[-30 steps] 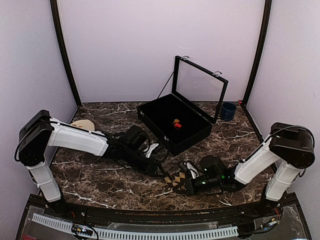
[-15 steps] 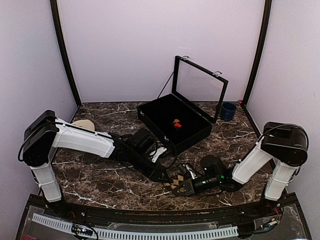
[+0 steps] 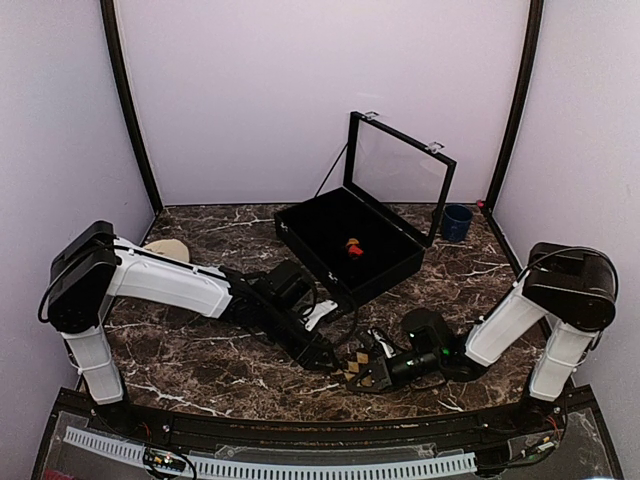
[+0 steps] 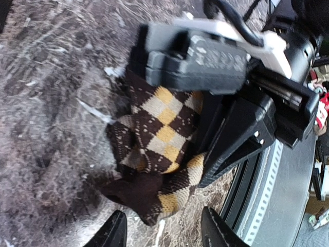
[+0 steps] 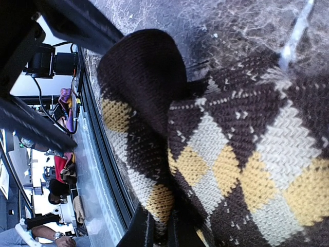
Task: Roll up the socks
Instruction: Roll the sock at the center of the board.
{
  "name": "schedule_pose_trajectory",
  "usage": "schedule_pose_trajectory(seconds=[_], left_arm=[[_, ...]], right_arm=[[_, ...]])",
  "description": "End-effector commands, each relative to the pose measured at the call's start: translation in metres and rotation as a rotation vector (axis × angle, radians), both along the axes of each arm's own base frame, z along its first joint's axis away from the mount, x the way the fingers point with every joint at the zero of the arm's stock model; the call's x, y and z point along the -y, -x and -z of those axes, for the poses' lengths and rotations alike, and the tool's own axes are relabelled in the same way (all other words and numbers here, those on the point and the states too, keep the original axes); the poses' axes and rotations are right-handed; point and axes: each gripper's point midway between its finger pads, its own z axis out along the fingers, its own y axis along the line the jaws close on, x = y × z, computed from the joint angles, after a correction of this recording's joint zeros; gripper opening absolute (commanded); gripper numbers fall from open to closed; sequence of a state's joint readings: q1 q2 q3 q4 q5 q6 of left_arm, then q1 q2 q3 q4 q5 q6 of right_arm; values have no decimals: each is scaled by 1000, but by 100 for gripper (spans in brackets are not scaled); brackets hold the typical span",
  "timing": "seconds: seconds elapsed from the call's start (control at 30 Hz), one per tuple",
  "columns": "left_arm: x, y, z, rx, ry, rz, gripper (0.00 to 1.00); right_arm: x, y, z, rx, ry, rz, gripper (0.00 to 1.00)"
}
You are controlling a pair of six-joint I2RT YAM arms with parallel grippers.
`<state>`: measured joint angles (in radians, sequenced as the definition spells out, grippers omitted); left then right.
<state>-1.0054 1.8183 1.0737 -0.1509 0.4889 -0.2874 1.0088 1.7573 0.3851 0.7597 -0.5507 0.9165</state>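
The marble table [image 3: 200, 360] filled the lower frame, an open black case [image 3: 345, 245] at its centre. Low and centre, the tan-diamond sock [image 4: 159, 139] lay rumpled on the table, the right claw [image 5: 159, 231] clamped on its edge, the left claw [image 4: 164, 234] apart just beside its dark tip

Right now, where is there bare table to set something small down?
Bare marble lies front left, between the left arm and the near edge, and also between the black case and the right arm, in front of the blue cup. Front centre is crowded: the left gripper and right gripper meet at the sock.
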Motion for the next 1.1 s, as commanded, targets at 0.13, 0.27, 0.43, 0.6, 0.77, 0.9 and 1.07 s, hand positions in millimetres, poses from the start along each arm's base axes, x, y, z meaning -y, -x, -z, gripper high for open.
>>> schedule_pose_trajectory(seconds=[0.13, 0.27, 0.43, 0.6, 0.77, 0.9, 1.07], left_arm=[[9, 16, 2, 4, 15, 93, 51], [11, 18, 8, 10, 4, 109, 50], [15, 17, 10, 19, 6, 114, 49], [20, 14, 12, 27, -2, 117, 49], [26, 12, 14, 24, -5, 121, 48], [27, 19, 21, 8, -19, 137, 44], [25, 26, 28, -11, -32, 148, 37]], right_arm=[[52, 26, 60, -195, 290, 31, 0], [53, 27, 60, -205, 290, 30, 0], [52, 28, 60, -211, 289, 26, 0], [51, 28, 60, -209, 294, 16, 0], [51, 28, 61, -210, 297, 7, 0], [51, 28, 61, -209, 296, 10, 0], [54, 28, 61, -214, 294, 17, 0]])
